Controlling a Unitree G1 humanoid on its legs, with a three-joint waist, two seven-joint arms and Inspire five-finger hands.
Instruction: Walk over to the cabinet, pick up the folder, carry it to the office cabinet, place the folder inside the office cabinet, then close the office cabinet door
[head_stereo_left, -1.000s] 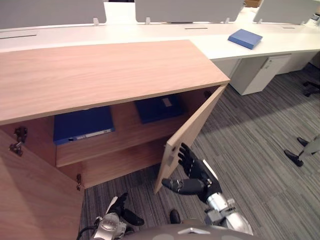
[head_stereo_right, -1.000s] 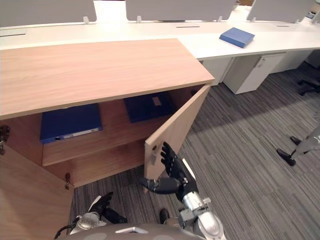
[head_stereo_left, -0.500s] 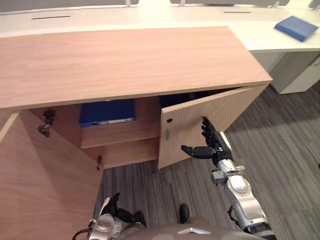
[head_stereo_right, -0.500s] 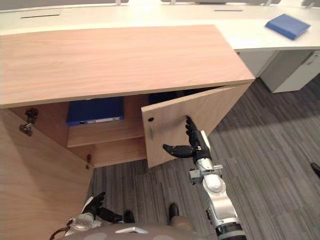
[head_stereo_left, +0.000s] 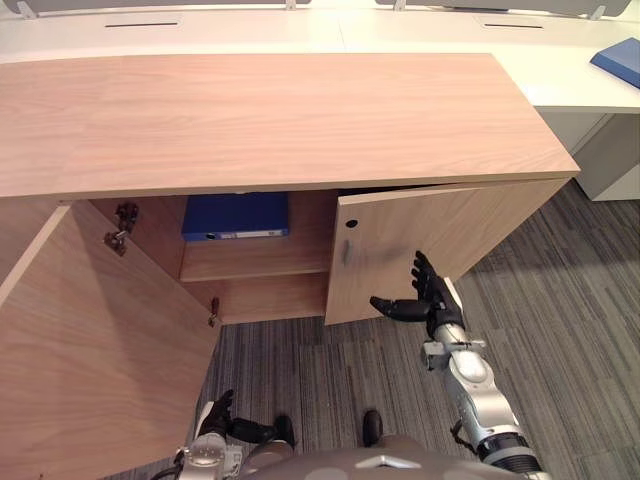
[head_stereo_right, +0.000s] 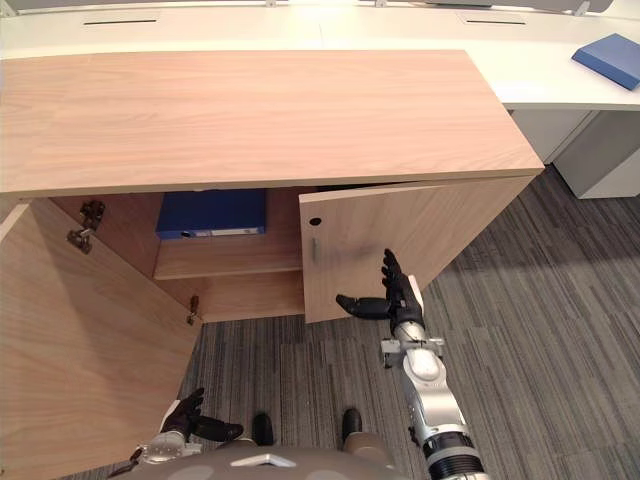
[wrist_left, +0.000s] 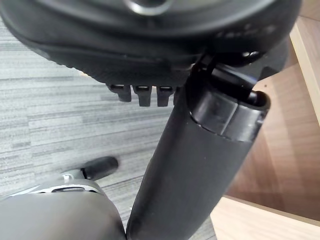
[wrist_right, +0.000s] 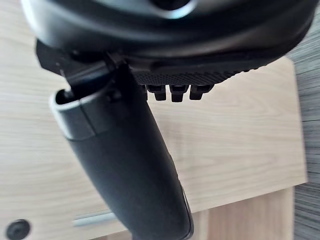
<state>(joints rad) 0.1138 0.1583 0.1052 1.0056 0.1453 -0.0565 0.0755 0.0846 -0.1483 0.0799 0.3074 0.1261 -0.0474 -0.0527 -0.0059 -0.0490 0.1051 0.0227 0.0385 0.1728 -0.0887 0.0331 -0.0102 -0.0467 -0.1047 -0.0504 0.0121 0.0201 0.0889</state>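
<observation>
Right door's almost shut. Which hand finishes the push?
Right. The right hand is open just before the right door, which stands ajar; the left hand hangs by the thigh.

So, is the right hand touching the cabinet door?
Cannot tell. In the left eye view the right hand overlaps the door; the right wrist view shows its fingers before it, but no plain contact or gap.

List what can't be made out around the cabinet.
- Contents behind the right door: hidden, eye views.
- Whether the right hand touches that door: its thumb blocks the right wrist view.
- Rear of the blue folder: under the cabinet top, eye views.
- Part of the left door: cut by the left eye view's edge.
</observation>
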